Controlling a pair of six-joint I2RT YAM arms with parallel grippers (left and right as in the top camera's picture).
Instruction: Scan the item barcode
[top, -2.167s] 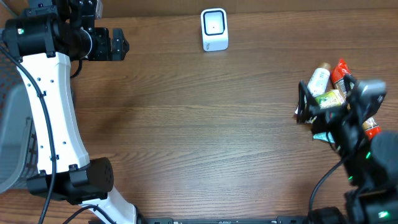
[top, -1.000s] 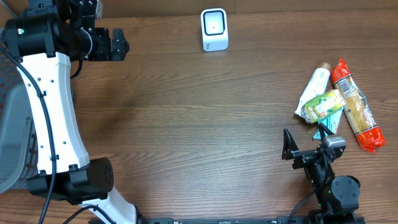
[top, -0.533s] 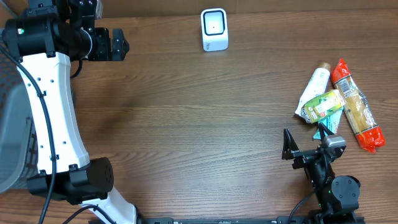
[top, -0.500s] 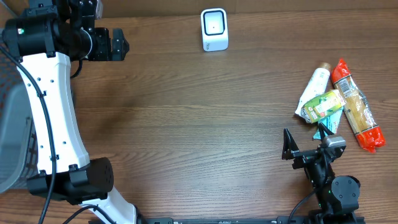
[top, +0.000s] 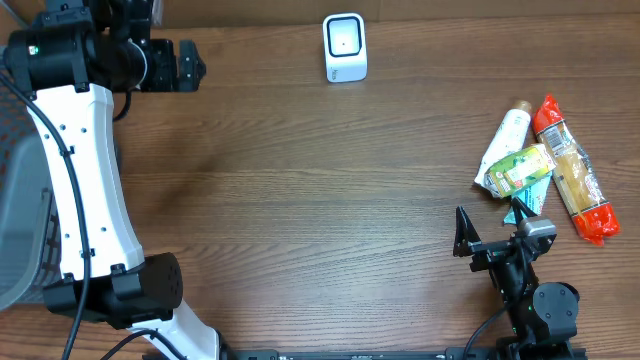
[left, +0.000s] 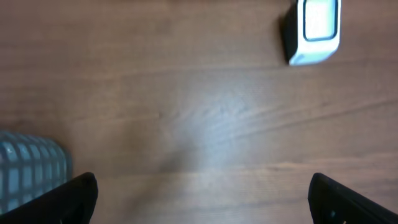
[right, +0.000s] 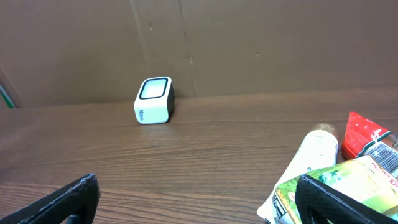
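1. The surface (top: 300, 200) is brown with wood grain.
2. The scanner (top: 345, 46) is white.
3. The tube (top: 505, 135) is cream.
4. The small packet (top: 520, 168) is green and yellow.
5. The long packet (top: 572, 172) is red with a tan middle.

A brown wooden table (top: 300, 200) with grain running left to right filled most of the overhead view. At its left edge sat a pale grey mesh basket (top: 15, 240), partly hidden; its gridded corner (left: 31, 168) showed in the left wrist view. Behind the table stood a brown cardboard wall (right: 261, 43) with vertical seams.
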